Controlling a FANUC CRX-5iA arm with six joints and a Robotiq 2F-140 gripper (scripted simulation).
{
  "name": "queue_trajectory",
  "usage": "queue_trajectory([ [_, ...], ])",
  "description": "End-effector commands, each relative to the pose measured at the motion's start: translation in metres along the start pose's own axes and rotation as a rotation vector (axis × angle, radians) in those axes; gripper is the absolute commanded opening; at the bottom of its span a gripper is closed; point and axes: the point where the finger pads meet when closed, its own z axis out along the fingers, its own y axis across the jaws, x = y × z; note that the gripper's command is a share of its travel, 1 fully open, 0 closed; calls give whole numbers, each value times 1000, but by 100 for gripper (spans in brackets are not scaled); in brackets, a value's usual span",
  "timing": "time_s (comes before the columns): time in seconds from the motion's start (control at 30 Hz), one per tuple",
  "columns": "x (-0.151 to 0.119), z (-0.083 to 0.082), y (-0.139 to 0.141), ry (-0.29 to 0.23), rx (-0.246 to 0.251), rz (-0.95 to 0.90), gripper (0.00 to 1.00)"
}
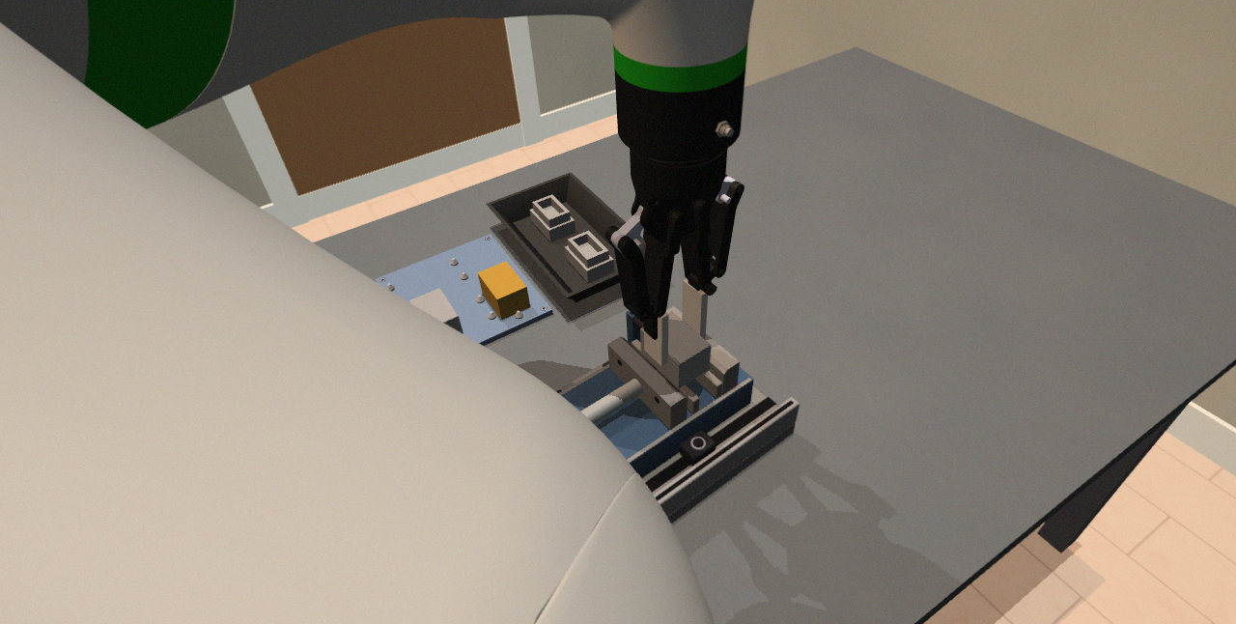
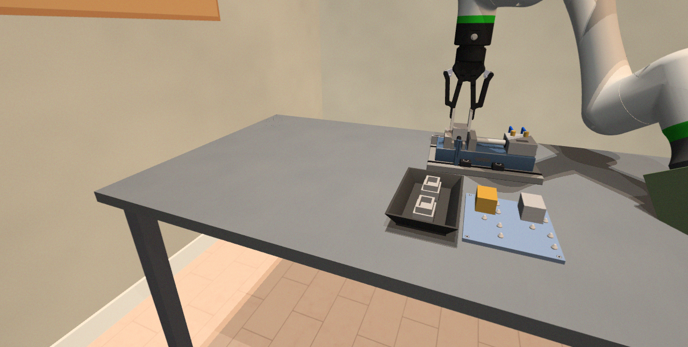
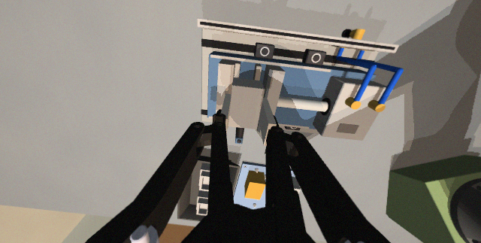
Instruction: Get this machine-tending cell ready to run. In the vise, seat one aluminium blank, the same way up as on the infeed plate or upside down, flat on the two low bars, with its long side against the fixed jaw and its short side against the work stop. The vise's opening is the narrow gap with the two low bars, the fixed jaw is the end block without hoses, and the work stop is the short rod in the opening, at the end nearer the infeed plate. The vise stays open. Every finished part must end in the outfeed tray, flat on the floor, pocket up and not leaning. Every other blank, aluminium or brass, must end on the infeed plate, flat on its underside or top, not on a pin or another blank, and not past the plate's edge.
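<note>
- The aluminium blank sits in the opening of the vise, between the two pale fingertips of the gripper, which are closed narrowly against its sides and have hold of it.
- Whether the blank rests on the low bars or touches the work stop cannot be told; the finger links cover that end in the wrist view.
- The hosed block and its rod lie beside the blank.
- Near the vise, the outfeed tray holds two finished parts, pockets up.
- The infeed plate carries a brass blank and a second aluminium blank, apart.
- In the top view the arm's body hides part of that plate.
</note>
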Motion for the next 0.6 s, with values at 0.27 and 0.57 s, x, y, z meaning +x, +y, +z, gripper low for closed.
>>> queue_trajectory([
  [0.27, 0, 1, 0, 0, 0, 0, 0],
  [0.57, 0, 2, 0, 0, 0, 0, 0],
])
